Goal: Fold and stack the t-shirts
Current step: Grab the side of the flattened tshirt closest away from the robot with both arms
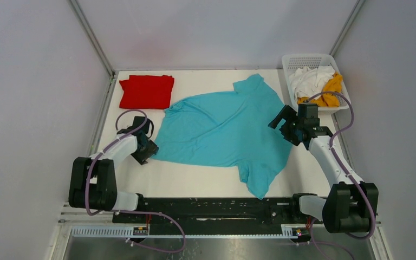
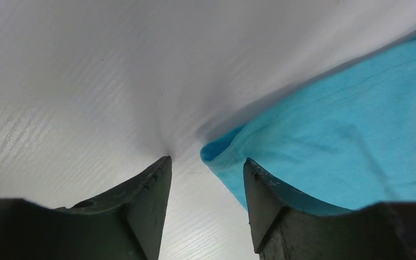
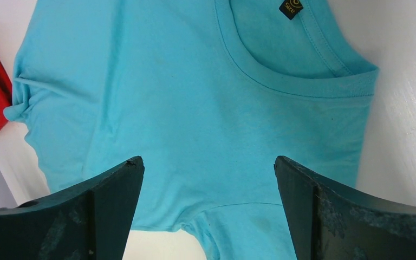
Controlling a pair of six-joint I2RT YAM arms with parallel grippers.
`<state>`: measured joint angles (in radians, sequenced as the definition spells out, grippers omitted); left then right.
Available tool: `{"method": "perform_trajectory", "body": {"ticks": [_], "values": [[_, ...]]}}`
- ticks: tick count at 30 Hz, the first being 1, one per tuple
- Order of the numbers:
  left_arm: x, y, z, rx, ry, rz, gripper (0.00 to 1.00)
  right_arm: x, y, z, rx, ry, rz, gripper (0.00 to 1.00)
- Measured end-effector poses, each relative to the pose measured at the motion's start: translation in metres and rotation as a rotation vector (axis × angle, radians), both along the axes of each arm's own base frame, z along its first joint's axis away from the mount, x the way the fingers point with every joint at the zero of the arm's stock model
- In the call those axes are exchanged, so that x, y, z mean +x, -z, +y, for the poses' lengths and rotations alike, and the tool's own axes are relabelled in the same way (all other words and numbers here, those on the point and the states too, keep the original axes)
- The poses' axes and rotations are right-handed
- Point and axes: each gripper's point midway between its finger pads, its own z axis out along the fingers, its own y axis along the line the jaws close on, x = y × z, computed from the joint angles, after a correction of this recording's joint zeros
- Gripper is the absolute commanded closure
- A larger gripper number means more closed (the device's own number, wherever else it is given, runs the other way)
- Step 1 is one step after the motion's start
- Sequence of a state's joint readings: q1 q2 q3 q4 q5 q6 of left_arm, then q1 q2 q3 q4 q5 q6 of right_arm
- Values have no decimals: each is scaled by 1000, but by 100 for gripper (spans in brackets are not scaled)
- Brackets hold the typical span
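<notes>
Fold starting: my left claw [image 2: 206, 160] half-wide at the turquoise t-shirt's [image 1: 222, 130] near-left hem corner, right claw [image 3: 208, 159] wide over its collar; I'd pinch next.

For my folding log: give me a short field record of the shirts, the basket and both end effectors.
Spread shirt: turquoise-blue fabric t-shirt, unfolded, mid-table
Folded shirt: bright red fabric t-shirt, far left corner
Basket: white plastic lattice basket, far right; holds white shirt and mustard-yellow shirt
Left end effector: open, astride turquoise shirt's corner
Right end effector: open, above that shirt, near its collar
</notes>
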<state>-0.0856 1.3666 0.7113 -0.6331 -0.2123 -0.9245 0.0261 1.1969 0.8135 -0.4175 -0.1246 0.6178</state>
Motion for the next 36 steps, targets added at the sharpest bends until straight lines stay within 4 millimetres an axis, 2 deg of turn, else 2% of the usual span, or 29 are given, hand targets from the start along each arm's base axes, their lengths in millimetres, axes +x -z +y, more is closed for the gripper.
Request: {"method": "perform_trajectory", "body": {"ticks": [4, 6, 9, 11, 12, 16, 20, 26, 32, 36], "values": [[-2, 6, 0, 1, -5, 25, 55, -4, 3, -1, -6, -1, 20, 0], [-2, 6, 0, 2, -5, 25, 60, -6, 5, -2, -15, -2, 31, 1], [-1, 7, 0, 2, -7, 25, 78, -10, 8, -3, -21, -5, 53, 0], [1, 8, 0, 2, -7, 23, 95, -12, 10, -3, -23, -8, 64, 0], [3, 8, 0, 1, -4, 19, 100, -13, 11, -3, -23, -8, 71, 1], [10, 8, -2, -7, -3, -1, 100, -20, 15, -5, -36, -15, 99, 0], [8, 7, -2, -8, -5, -12, 100, -29, 19, -8, -58, -29, 134, 1], [-24, 7, 1, -10, -15, -18, 100, -51, 22, -5, -63, -97, 196, 2], [-52, 7, 2, -19, -24, -30, 100, -67, 15, 1, -61, -151, 204, 4], [-59, 3, 1, -27, -20, -43, 100, -91, 14, 21, -106, -263, 235, 7]]}}
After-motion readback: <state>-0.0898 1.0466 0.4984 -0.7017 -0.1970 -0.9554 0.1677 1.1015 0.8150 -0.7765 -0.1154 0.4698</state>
